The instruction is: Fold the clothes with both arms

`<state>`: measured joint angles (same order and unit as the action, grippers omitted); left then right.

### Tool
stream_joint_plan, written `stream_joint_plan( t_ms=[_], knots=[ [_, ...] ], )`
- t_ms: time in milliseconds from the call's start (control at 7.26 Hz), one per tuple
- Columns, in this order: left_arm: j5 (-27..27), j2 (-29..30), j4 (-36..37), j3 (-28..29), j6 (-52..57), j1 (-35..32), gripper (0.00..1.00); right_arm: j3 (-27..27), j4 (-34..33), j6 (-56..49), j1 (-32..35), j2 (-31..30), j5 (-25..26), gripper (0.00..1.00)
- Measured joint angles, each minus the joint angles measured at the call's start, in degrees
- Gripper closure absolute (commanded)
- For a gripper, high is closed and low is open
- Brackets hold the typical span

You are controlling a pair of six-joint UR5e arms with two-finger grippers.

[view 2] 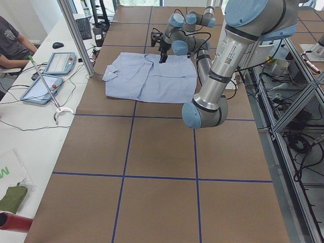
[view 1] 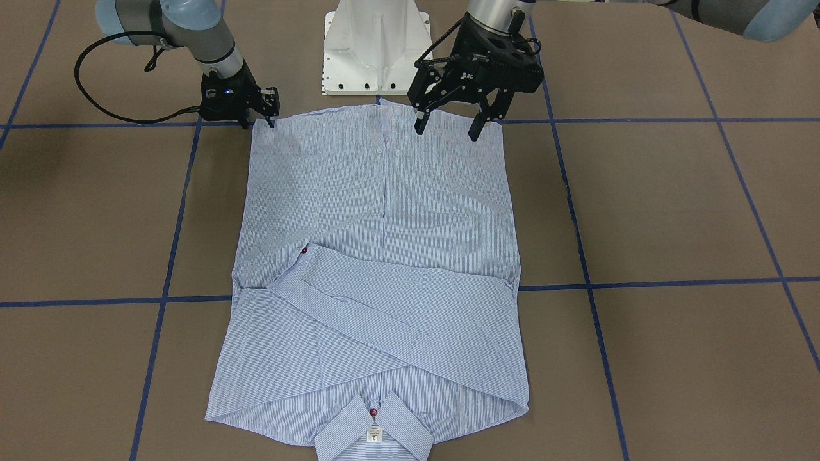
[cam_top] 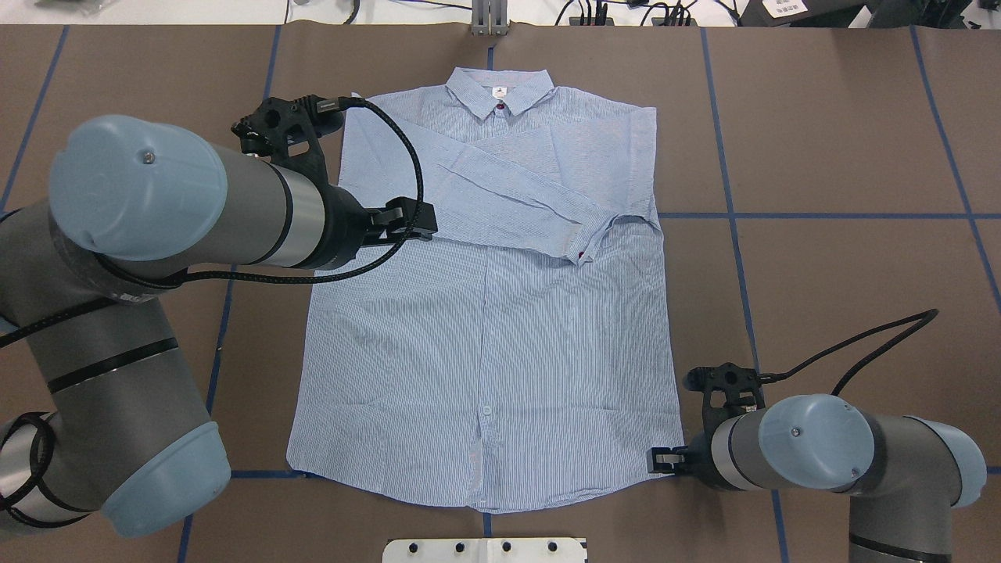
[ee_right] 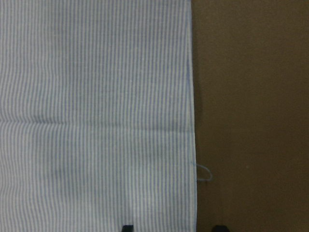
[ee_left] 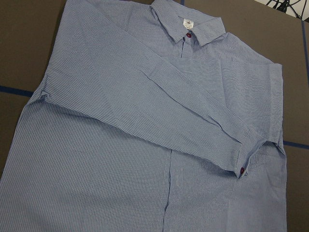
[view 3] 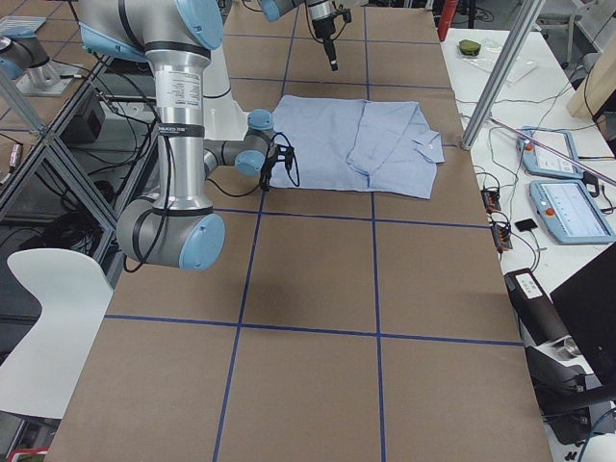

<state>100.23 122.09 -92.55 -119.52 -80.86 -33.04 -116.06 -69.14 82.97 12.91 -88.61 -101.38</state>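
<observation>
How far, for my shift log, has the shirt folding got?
Done: the shirt lies flat, both sleeves crossed over the chest. In hand: the right gripper, open, sits low at a hem corner; the left gripper, open, hangs above the shirt. Left: it lies full length, not yet folded across.

Little is legible. The left gripper [view 1: 447, 133] bears small white letters on its body (apparently "EC", partly hidden). At six o'clock on the shirt [view 1: 397, 211], the white neck label [view 1: 373, 435] carries print too small to read.
</observation>
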Motion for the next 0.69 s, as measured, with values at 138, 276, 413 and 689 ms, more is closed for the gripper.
stream_joint_plan(
  t_ms=[138, 276, 413, 689],
  knots=[
    [0.0, -0.1, 0.0, 0.0, 0.0, 0.0, 0.00, 0.0, -0.1, 0.0, -0.1, 0.1, 0.0, 0.56],
    [0.0, -0.1, 0.0, 0.1, 0.0, 0.0, 0.00, 0.0, -0.1, 0.0, -0.1, 0.1, -0.1, 0.62],
    [0.0, -0.2, 0.0, 0.1, 0.0, 0.0, 0.00, -0.1, -0.2, 0.0, 0.0, 0.1, -0.5, 0.71],
    [0.0, -0.2, 0.0, 0.0, 0.0, 0.0, 0.00, -0.5, -0.2, 0.0, 0.2, 0.2, -1.4, 0.99]
  ],
)
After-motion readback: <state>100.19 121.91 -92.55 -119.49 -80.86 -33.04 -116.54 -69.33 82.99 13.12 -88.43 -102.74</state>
